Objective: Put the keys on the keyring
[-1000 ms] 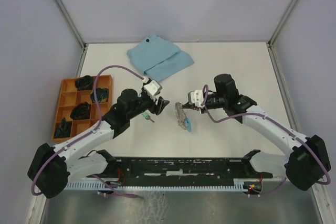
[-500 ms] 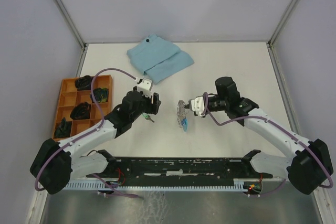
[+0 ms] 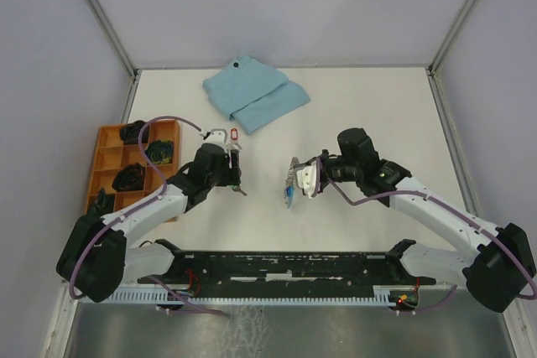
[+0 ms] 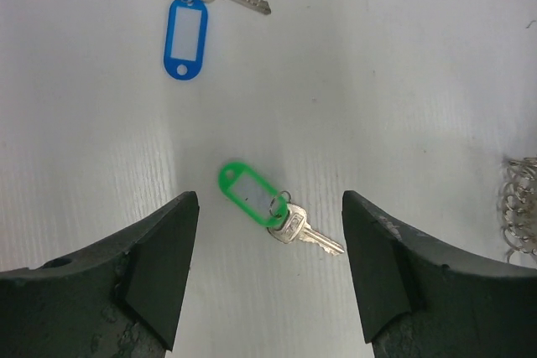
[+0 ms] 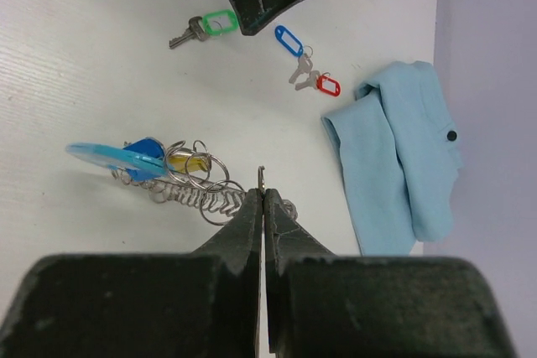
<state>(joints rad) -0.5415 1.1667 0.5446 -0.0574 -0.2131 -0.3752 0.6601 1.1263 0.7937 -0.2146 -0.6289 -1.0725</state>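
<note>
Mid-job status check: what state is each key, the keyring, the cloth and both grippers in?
keyring: pinched at one ring
green-tagged key: lying loose, off keyring
blue-tagged key: lying loose, off keyring
red-tagged key: lying loose, off keyring
cloth: folded
left gripper: open, empty
right gripper: shut on keyring

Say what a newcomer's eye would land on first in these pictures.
The orange tray at the table's left edge stands out most, along with the folded light-blue cloth at the far side. In the middle, the right gripper is shut on the keyring, a tangle of grey chain links with a blue strap. The left gripper hangs with jaws open over the green-tagged key.
</note>
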